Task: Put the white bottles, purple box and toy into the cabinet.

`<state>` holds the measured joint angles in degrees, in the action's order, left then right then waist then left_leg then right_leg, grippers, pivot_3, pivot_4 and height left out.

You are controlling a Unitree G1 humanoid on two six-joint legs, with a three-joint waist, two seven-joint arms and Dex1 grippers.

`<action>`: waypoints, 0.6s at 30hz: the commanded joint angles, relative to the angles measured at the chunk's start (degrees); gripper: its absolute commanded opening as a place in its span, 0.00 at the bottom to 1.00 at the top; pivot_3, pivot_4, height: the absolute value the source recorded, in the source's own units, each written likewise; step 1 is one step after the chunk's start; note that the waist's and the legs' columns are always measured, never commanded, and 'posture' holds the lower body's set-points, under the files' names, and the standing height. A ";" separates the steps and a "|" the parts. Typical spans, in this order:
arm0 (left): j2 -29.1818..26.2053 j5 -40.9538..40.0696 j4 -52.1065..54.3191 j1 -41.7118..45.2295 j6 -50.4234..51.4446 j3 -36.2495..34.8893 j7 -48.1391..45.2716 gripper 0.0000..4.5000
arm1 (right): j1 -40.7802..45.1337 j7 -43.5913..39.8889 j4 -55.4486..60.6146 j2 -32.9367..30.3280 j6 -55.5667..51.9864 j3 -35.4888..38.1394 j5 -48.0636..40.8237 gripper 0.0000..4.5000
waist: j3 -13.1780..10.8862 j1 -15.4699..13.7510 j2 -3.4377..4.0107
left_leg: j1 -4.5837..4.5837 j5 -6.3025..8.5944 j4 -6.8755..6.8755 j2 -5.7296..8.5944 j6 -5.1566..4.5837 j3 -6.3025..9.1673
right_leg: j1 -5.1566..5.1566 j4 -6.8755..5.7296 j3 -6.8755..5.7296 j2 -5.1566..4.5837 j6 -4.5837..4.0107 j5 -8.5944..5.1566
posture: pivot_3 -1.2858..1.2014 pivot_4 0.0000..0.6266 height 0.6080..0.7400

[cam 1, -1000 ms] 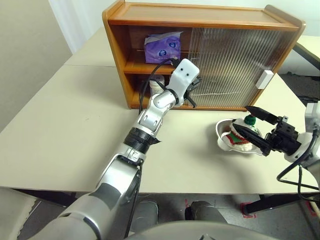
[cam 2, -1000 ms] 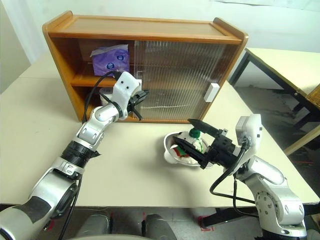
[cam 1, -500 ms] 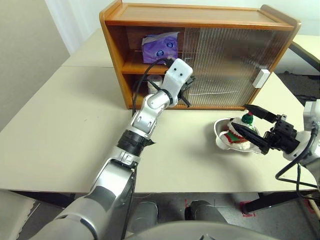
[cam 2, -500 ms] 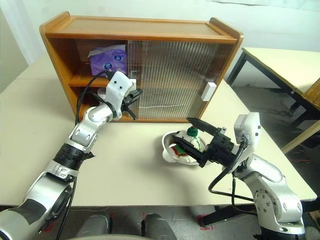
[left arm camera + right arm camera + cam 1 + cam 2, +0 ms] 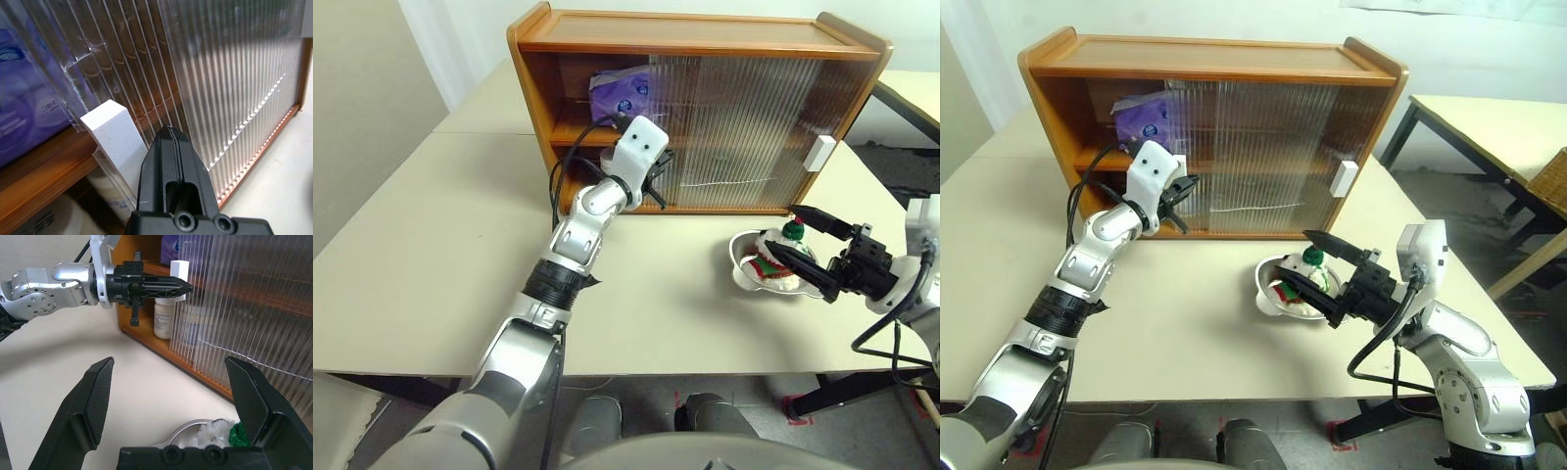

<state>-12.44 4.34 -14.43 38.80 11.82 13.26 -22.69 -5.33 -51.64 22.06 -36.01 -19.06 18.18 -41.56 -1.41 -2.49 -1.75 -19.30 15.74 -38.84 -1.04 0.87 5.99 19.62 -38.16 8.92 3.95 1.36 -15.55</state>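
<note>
The left end effector point(image 5: 172, 142) is clenched, its two black fingers pressed together with nothing between them. Its tip rests against the white rectangular handle point(image 5: 115, 128) of the ribbed translucent sliding door point(image 5: 700, 127) on the wide wooden cabinet point(image 5: 695, 44), at the left part of the cabinet front. Behind that door edge, on the upper inner shelf, sits the soft lavender-purple tissue box point(image 5: 612, 96). On the cabinet floor beneath it stands a small white plastic bottle with a screw cap point(image 5: 164, 318).

The right end effector point(image 5: 173, 399) is released, its black fingers spread wide and gripping nothing. It hovers just beside the shiny metal bowl point(image 5: 741, 257) on the beige table point(image 5: 440, 235), in front of the cabinet's right half. The small white plush toy with a green hat and red-and-green clothing point(image 5: 779, 257) lies in that bowl, outside the cabinet.
</note>
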 commanded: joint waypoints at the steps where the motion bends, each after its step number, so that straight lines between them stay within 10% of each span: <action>1: -2.10 0.33 0.16 -1.41 2.04 -3.74 2.02 0.01 | 0.43 -0.45 -0.54 -0.15 0.23 -0.77 0.59 1.00 | 0.00 0.04 0.00 | 0.05 0.00 0.01 0.00 0.00 0.00 | -0.04 0.00 0.00 0.00 0.00 0.00 | 0.57 0.00 1.00; 18: -7.03 0.26 2.50 -4.08 4.38 -7.28 3.29 0.01 | 2.40 -1.54 -2.29 -0.11 0.32 -2.15 0.92 1.00 | -0.02 0.10 -0.01 | 0.30 0.00 0.14 -0.02 0.03 0.05 | -0.16 0.00 0.04 0.00 -0.03 0.00 | 0.58 0.00 1.00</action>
<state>-17.45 4.01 -11.04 35.51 14.41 10.06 -21.81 -3.44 -52.89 20.06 -36.01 -19.05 16.67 -41.48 -1.43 -2.39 -1.76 -18.99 15.73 -38.67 -1.06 0.91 6.04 19.47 -38.16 8.96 3.96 1.31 -15.54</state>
